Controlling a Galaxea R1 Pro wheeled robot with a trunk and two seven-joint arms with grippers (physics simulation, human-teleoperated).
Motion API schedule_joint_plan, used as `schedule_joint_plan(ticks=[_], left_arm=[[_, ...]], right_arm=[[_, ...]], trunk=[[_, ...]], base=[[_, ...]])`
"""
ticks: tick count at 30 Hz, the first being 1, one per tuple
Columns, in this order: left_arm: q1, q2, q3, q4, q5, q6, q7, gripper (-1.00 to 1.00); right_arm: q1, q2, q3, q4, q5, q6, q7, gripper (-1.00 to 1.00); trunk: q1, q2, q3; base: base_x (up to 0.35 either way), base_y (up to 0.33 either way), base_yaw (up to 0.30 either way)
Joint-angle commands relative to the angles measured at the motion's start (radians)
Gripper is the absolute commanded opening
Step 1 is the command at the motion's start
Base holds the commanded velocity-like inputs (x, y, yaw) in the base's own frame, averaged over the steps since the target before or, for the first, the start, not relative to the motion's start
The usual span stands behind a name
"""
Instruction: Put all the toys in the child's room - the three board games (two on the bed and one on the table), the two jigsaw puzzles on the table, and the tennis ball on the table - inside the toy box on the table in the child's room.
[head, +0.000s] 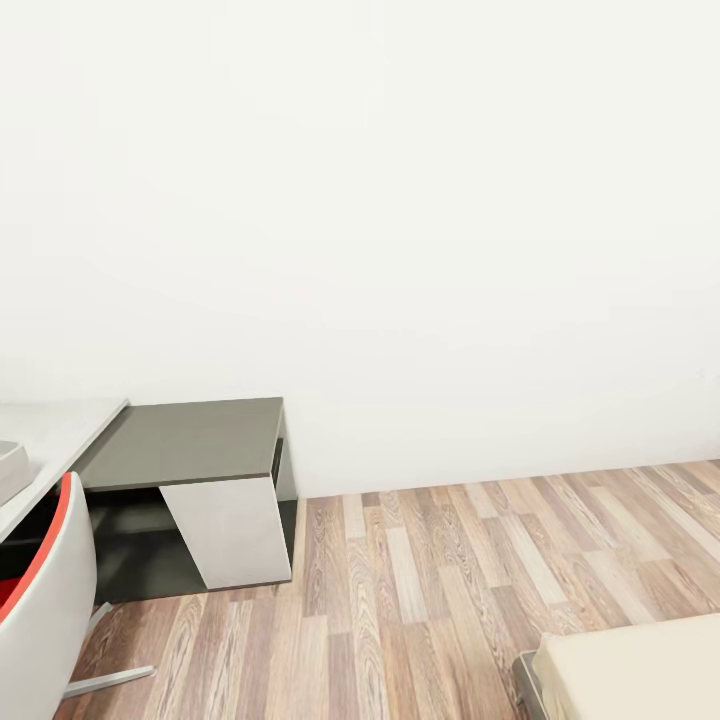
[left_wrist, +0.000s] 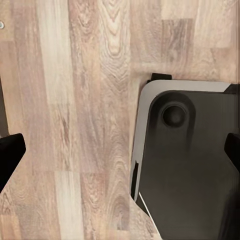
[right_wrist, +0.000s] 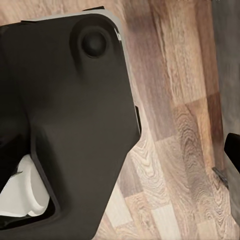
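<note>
The robot was in transit across a child's room, its head camera facing a bare white wall (head: 400, 200) above wood-plank flooring (head: 450, 590). Much of the scene was cut off. At the head view's left edge, one table (head: 50, 440) showed only a wedge of its white top, joined to one lower dark grey side unit (head: 190, 440) standing on a slanted white panel (head: 235, 530). A sliver of one light grey object (head: 12, 470), possibly the toy box, rested on the white top at the very edge of the frame; too little of it showed to be sure. One white chair with a red inner lining (head: 40, 600) was cropped in front of the table, with part of its metal foot (head: 105, 682) on the floor. At the lower right, one beige corner of the bed (head: 640, 670) entered the frame.

In the left wrist view, two dark fingertips (left_wrist: 9, 155) stood at opposite edges of the picture, wide apart with nothing between them, above the floor and a corner of the robot's dark base (left_wrist: 190, 160). In the right wrist view, one dark fingertip (right_wrist: 233, 150) showed at the frame's edge; the other was at the opposite edge, dark against the dark base, so that pincer stood apart too. The base (right_wrist: 70, 115) took up much of that picture.
</note>
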Motion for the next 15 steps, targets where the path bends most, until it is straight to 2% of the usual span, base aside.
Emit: schedule_joint_plan(ticks=[1, 6, 15], left_arm=[[-0.001, -0.003, -0.008, 0.002, 0.008, -0.004, 0.001, 1.00], [-0.001, -0.033, -0.007, 0.002, 0.009, -0.003, 0.000, 1.00], [-0.001, -0.039, -0.007, 0.002, 0.009, -0.003, 0.000, 1.00]], right_arm=[[0.000, 0.001, 0.008, -0.001, -0.008, -0.002, -0.004, 1.00], [0.000, 0.000, 0.009, 0.000, -0.008, -0.002, -0.004, 1.00], [0.000, 0.000, 0.008, 0.001, -0.008, -0.003, -0.004, 1.00]], trunk=[[0.001, -0.002, -0.002], [0.001, -0.002, -0.002], [0.001, -0.002, -0.002]], base=[[0.000, 0.000, 0.000], [0.000, 0.000, 0.000], [0.000, 0.000, 0.000]])
